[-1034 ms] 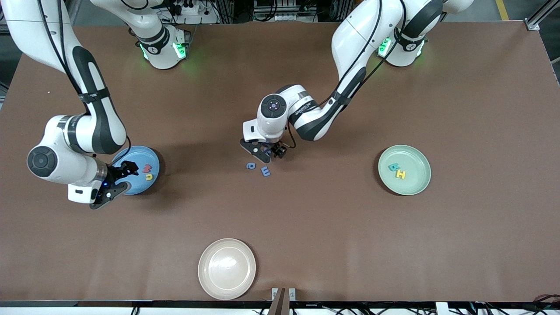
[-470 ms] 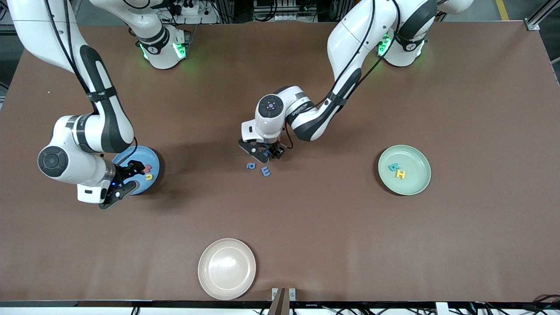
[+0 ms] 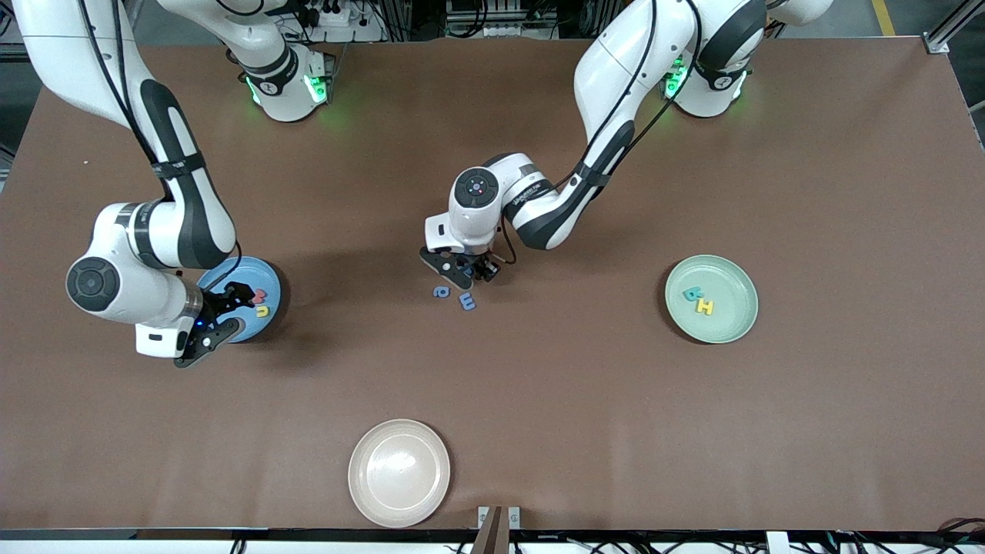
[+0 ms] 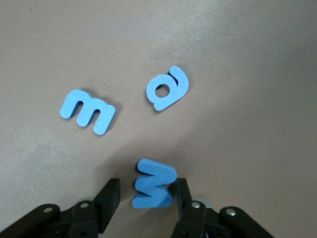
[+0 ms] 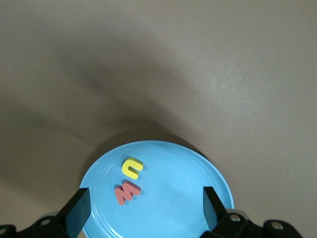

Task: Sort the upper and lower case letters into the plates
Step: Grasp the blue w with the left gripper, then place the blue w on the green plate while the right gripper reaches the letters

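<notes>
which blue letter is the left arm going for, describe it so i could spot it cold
Find the left gripper near the middle of the brown table, where three small blue letters lie together. The one meant is the zigzag letter lying between the fingers, one finger touching its edge. Unlike it, the blue m and the blue a lie clear of the gripper, nearer the front camera.

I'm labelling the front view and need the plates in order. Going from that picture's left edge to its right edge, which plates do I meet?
Blue plate → beige plate → mint green plate.
</notes>
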You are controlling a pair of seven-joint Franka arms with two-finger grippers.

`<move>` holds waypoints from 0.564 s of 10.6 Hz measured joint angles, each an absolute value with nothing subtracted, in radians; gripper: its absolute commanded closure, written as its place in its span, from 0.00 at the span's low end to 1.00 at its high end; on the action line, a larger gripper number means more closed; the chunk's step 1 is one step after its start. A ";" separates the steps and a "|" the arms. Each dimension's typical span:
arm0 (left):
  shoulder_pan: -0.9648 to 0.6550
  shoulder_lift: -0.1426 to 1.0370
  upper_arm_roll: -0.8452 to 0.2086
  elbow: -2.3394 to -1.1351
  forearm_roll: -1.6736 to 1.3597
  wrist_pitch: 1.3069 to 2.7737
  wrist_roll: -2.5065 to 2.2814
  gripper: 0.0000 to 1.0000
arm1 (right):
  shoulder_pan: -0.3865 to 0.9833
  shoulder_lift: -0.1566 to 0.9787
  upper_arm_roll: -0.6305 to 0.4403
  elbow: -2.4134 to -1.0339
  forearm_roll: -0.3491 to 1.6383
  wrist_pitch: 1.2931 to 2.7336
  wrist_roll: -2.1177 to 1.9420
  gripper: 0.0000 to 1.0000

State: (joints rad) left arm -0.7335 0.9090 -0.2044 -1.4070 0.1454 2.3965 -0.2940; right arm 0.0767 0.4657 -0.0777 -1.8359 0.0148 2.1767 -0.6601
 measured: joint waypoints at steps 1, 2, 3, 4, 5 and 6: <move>-0.735 0.909 -0.203 -1.404 0.148 2.397 -0.294 1.00 | 0.078 0.466 -0.077 -1.836 0.015 2.177 -0.659 0.00; -0.736 0.907 -0.203 -1.398 0.149 2.396 -0.294 1.00 | 0.082 0.466 -0.077 -1.836 0.015 2.177 -0.653 0.00; -0.737 0.908 -0.203 -1.398 0.150 2.397 -0.294 1.00 | 0.088 0.466 -0.077 -1.835 0.015 2.177 -0.643 0.00; -0.735 0.906 -0.202 -1.393 0.151 2.397 -0.294 1.00 | 0.096 0.466 -0.077 -1.834 0.015 2.177 -0.634 0.00; -0.727 0.894 -0.198 -1.386 0.151 2.385 -0.294 1.00 | 0.106 0.466 -0.077 -1.832 0.015 2.177 -0.623 0.00; -0.706 0.863 -0.194 -1.378 0.151 2.338 -0.294 1.00 | 0.119 0.466 -0.076 -1.831 0.015 2.177 -0.608 0.00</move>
State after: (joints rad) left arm -0.7060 0.8625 -0.1937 -1.3778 0.1513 2.3383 -0.2939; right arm 0.1193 0.4657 -0.0763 -1.8305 0.0150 2.1771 -0.6085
